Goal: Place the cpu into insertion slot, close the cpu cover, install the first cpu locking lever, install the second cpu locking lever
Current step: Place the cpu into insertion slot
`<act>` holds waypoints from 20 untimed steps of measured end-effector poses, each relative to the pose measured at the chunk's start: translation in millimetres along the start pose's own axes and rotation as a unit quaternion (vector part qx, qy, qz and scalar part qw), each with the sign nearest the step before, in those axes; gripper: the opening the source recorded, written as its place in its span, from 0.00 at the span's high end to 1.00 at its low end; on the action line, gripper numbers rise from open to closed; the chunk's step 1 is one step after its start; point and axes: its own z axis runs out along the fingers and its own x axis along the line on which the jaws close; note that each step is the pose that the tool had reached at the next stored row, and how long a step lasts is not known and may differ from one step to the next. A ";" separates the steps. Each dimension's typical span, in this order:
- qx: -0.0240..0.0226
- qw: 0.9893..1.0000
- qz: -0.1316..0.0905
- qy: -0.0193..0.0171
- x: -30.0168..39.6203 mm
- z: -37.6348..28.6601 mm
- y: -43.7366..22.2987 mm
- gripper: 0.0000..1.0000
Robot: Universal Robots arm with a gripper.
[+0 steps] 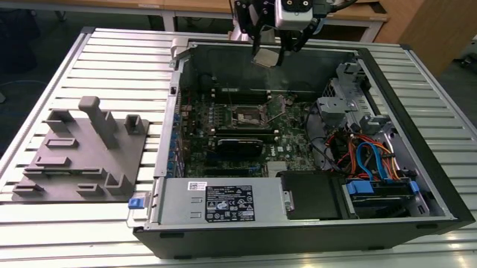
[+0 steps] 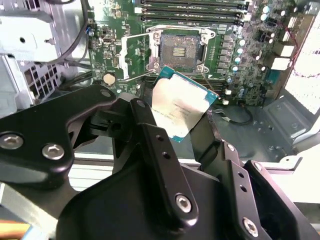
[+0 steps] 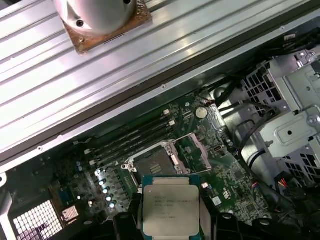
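My gripper (image 1: 270, 54) hangs above the far wall of the open computer case, shut on the cpu (image 1: 266, 57), a flat square chip with a dull silver top. In the second wrist view the cpu (image 2: 181, 104) (image 3: 171, 204) sits tilted between the black fingers (image 2: 150, 135). The insertion slot (image 1: 248, 115) lies well below it on the green motherboard, a dark square socket with a silvery rim (image 2: 179, 47) (image 3: 152, 162), and it holds nothing. The cpu cover (image 2: 123, 57) stands swung open beside the slot.
A grey fixture block (image 1: 82, 151) sits on the slatted table at the exterior view's left. Inside the case are a power supply (image 1: 216, 201), a drive cage with coloured cables (image 1: 372, 162), a black block (image 1: 238, 146) and long memory slots (image 2: 190, 10) near the socket.
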 end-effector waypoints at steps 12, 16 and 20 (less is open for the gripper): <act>0.001 0.995 0.100 -0.010 -0.1 1.1 -0.1 0.46; 0.001 0.995 0.102 -0.010 0.0 1.1 -0.1 0.46; 0.001 0.995 0.102 -0.010 0.0 1.1 -0.1 0.46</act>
